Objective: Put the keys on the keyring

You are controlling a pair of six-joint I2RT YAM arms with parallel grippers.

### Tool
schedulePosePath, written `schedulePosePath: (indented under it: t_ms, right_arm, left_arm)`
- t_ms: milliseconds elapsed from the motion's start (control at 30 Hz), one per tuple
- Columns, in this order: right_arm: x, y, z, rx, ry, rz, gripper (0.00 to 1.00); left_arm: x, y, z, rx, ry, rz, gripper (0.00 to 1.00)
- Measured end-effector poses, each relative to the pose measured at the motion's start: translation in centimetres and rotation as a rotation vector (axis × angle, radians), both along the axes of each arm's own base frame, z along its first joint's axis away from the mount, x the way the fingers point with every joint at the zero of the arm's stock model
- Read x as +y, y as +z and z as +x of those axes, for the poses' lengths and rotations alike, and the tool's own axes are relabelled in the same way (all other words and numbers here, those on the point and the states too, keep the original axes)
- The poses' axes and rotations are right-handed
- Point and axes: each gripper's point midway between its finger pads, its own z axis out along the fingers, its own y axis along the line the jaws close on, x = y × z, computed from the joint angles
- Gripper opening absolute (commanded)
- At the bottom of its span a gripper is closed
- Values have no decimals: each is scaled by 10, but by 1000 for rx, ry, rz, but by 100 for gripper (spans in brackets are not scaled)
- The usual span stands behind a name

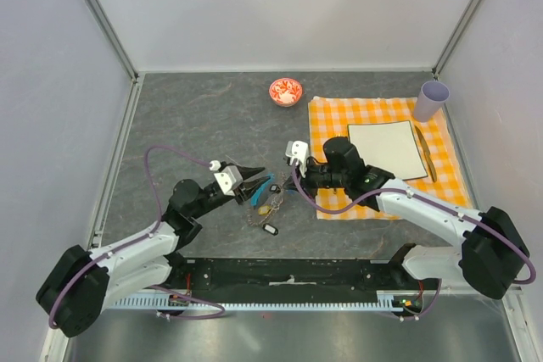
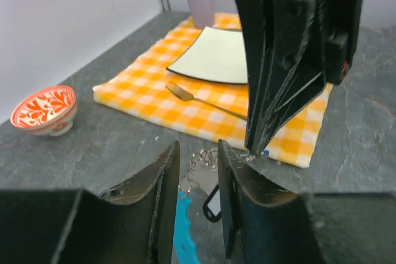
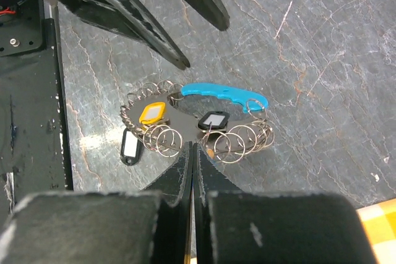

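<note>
The keyring is a thin wire loop held up above the dark table, with a light-blue strip and several small split rings on it. The keys on it show coloured heads: yellow, black and black. My right gripper is shut, its tips pinched on the loop's near edge. My left gripper is open, well above the table, with the blue strip and a black key between its fingers. From above, the bunch lies between the left gripper and the right gripper.
An orange check cloth lies right of the bunch with a white square plate and a fork on it. A lilac cup stands at its far corner. A small red-and-white bowl sits further back.
</note>
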Motion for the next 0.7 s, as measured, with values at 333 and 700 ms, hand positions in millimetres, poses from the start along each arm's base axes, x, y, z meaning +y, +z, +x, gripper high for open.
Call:
schedulePosePath:
  t_ms: [333,700]
  right_arm:
    - [-4,-3,-3,-22,36,-39,0]
    - [-5,-4,-4,-29,51,-49,0]
  left_arm:
    - [1,-49,8,102,-180,104,38]
    - [-17,-38,-1,58,-454,120,39]
